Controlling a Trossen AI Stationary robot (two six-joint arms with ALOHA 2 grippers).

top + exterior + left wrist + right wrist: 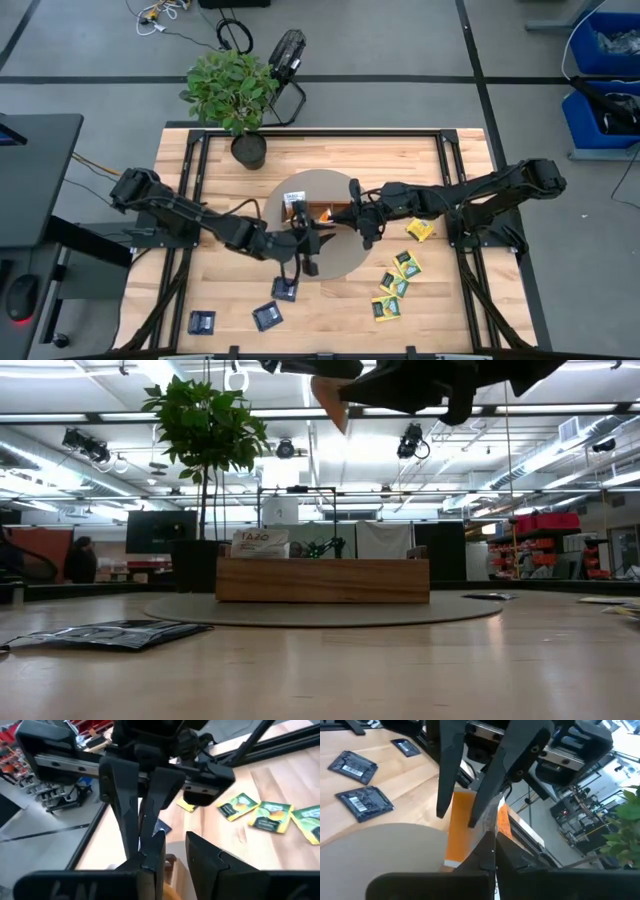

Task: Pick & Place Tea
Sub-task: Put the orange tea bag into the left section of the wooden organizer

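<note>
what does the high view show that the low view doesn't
Only the high view shows both arms whole, meeting over the wooden tray, with the left gripper and right gripper close together. It also shows the yellow-green tea packets spread at the table's right and all three dark blue packets near the front edge.

Only the low view shows the tray's long side wall, an orange packet hanging high above it, and the room behind.

Both show the tray on its round mat and the potted plant.

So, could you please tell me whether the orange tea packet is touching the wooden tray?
Apart. The low view shows the orange tea packet hanging high above the wooden tray, with open space between them.
</note>
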